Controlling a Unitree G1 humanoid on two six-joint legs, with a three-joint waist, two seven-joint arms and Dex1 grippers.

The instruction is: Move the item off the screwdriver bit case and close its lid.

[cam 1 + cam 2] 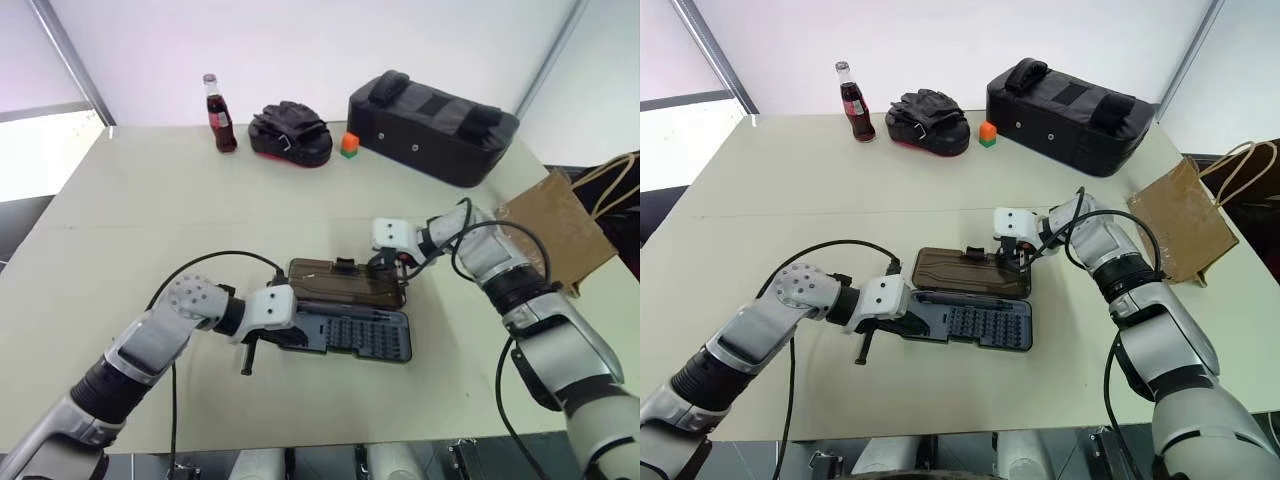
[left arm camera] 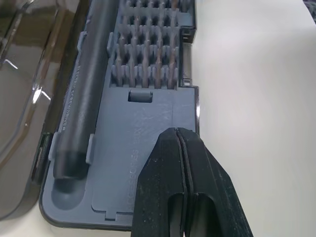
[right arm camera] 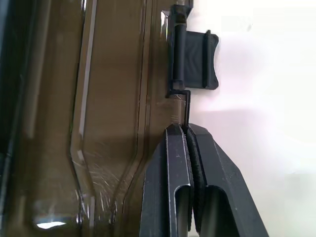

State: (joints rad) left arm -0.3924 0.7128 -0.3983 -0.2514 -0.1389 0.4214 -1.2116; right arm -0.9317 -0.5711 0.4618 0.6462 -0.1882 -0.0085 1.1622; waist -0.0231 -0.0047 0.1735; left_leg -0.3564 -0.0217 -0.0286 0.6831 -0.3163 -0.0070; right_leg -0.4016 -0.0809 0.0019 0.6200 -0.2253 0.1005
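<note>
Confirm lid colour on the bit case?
Smoky brown, translucent: the lid shows best in the right wrist view, with a black latch tab on its edge.

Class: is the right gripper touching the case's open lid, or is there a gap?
Touching. In the right wrist view the right gripper has its jaws shut on the lid's thin outer edge, just beside the latch tab.

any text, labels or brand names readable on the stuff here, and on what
Nothing can be quoted with confidence.
Screwdriver handle in the screwdriver bit case: a line of raised lettering runs along it, too faint to read.
Cola bottle: red label, its writing too small to read.
Lid, paper bag, large black padded bag: no text visible.
</note>
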